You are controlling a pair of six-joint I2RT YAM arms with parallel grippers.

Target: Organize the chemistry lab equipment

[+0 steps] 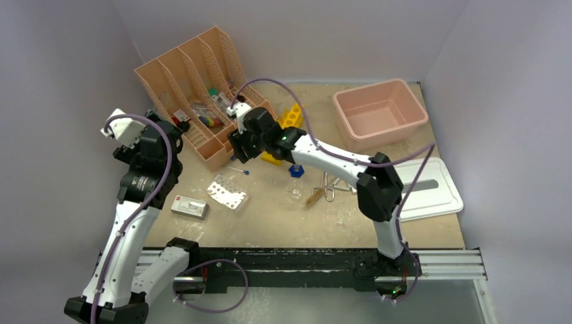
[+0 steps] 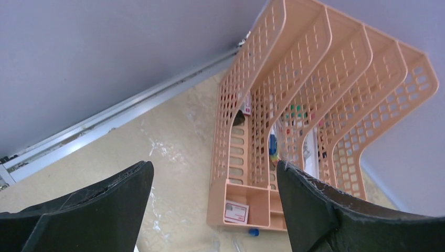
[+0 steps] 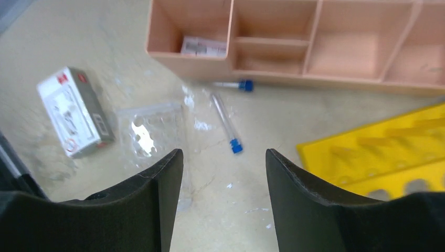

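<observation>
My right gripper (image 1: 236, 152) is open and empty, well above the table in front of the peach organizer (image 1: 195, 88). Just ahead of it lie two blue-tipped pipettes (image 3: 225, 122) (image 3: 233, 84), the silver blister sheet (image 3: 149, 131) and the white packet (image 3: 73, 111). The blue-capped flask (image 1: 295, 172), metal tongs (image 1: 328, 185) and wooden-handled brush (image 1: 315, 196) lie mid-table. My left gripper (image 2: 215, 178) is open and empty, raised left of the organizer (image 2: 315, 105). The wire triangle is not visible.
A yellow rack (image 1: 287, 125) sits beside the organizer, just right of my right gripper (image 3: 388, 152). A pink tub (image 1: 381, 111) stands at the back right, with its white lid (image 1: 428, 189) lying in front of it. A small card (image 3: 203, 46) lies in the organizer's front compartment.
</observation>
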